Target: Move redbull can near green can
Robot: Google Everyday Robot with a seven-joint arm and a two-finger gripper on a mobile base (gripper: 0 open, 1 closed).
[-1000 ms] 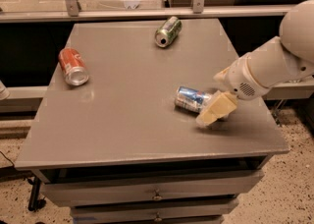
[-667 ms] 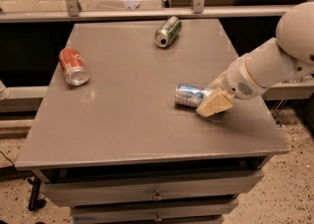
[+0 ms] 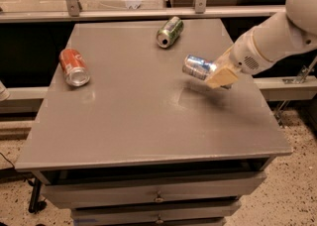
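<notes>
- the end effector [image 3: 217, 70], on a white robot arm [image 3: 270, 41] that reaches in from the right, hangs over the right half of the flat grey surface [image 3: 138, 121].
- its beige fingers [image 3: 224, 76] are clenched on the slim silver and blue metal redbull can [image 3: 197, 66], grasping it at its right-hand end.
- the redbull can is roughly level, with its free end pointing left toward the middle of the surface.
- a soft shadow [image 3: 200, 93] lies on the surface below the redbull can and apart from it, so the can appears to be held clear of the top.
- the green metal drink can with a silver top [image 3: 170, 31] lies on its side near the far edge of the surface; this green can is up and to the left of the redbull can, near it but not touching.
- a red-orange metal drink can [image 3: 74, 66] lies on its side near the left edge, well apart from the other two cans.
- grey drawers [image 3: 158, 195] with small knobs sit under the surface at the front.
</notes>
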